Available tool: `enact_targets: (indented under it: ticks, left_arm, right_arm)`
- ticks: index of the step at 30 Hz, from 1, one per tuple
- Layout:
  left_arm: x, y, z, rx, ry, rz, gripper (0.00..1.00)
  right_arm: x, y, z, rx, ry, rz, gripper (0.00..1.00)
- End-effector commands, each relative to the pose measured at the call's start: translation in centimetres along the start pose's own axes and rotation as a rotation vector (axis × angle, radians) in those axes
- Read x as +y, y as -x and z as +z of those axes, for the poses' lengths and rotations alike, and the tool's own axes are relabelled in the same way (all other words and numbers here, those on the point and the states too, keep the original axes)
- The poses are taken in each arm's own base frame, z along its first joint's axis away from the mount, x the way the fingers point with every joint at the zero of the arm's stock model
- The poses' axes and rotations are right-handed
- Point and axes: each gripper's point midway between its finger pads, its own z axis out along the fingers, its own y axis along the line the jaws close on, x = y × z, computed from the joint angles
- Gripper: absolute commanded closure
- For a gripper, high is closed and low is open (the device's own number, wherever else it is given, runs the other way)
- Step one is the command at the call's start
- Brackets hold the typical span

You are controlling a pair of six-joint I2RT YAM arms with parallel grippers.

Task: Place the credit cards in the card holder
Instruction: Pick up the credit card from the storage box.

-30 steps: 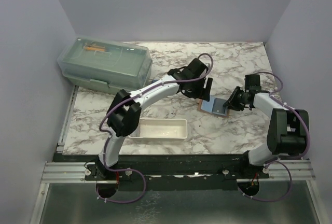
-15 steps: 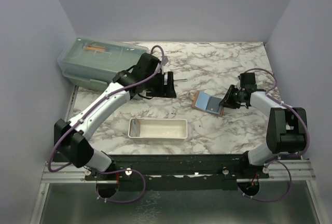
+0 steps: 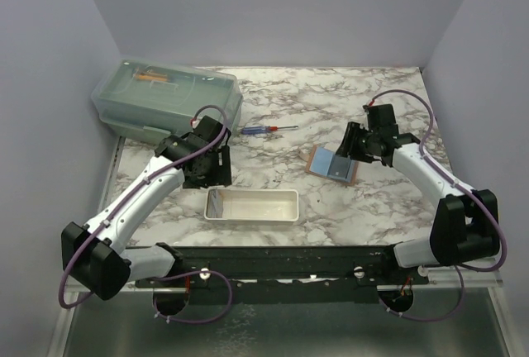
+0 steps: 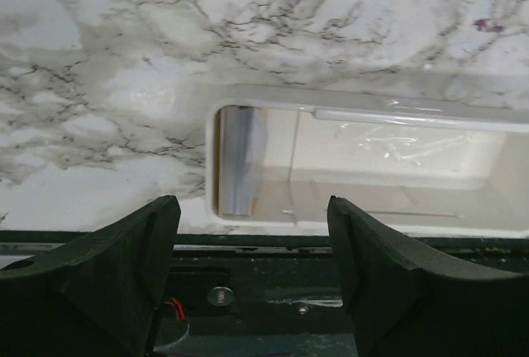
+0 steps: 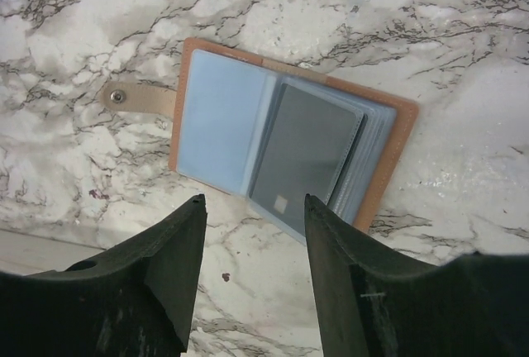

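Note:
The tan card holder (image 3: 332, 164) lies open on the marble, its blue-grey sleeves up. In the right wrist view the holder (image 5: 219, 117) shows a grey credit card (image 5: 310, 154) in its right sleeve and its stud strap at the left. My right gripper (image 3: 355, 144) is open and empty, hovering just right of the holder; in its own view the right gripper (image 5: 254, 200) sits at the holder's near edge. Another blue-grey card (image 4: 240, 159) leans inside the left end of the white tray (image 4: 372, 111). My left gripper (image 4: 252, 202) is open and empty above that end, and also shows in the top view (image 3: 207, 167).
The white tray (image 3: 285, 216) lies near the front edge. A red and blue screwdriver (image 3: 269, 129) lies behind it on the marble. A closed green plastic box (image 3: 165, 101) stands at the back left. Purple walls close in the sides.
My left arm has swung from beside the holder back to the left and down over the tray's left end. My right gripper has lifted off the holder's right edge. The holder shifted slightly left.

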Motion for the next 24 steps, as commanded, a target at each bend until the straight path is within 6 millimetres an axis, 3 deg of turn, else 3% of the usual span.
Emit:
enact_targets:
  ticks: [1,10,15,24]
  left_arm:
    - [3.4,-0.4,1.0,-0.005,0.118,-0.113,0.21]
    - [2.7,-2.4,3.7,0.119,0.077,-0.177,0.32]
    - [1.7,-3.2,4.5,0.155,0.026,-0.194,0.44]
    - [2.2,-3.7,5.2,0.165,0.044,-0.183,0.67]
  right_arm:
    - [0.8,-1.1,-0.6,0.031,0.020,-0.002,0.45]
    - [1.5,-1.2,-2.1,0.012,0.044,-0.015,0.45]
    - [1.9,-1.2,-2.4,0.009,0.061,-0.019,0.46]
    - [2.4,-1.5,-2.2,0.026,0.075,-0.029,0.46]
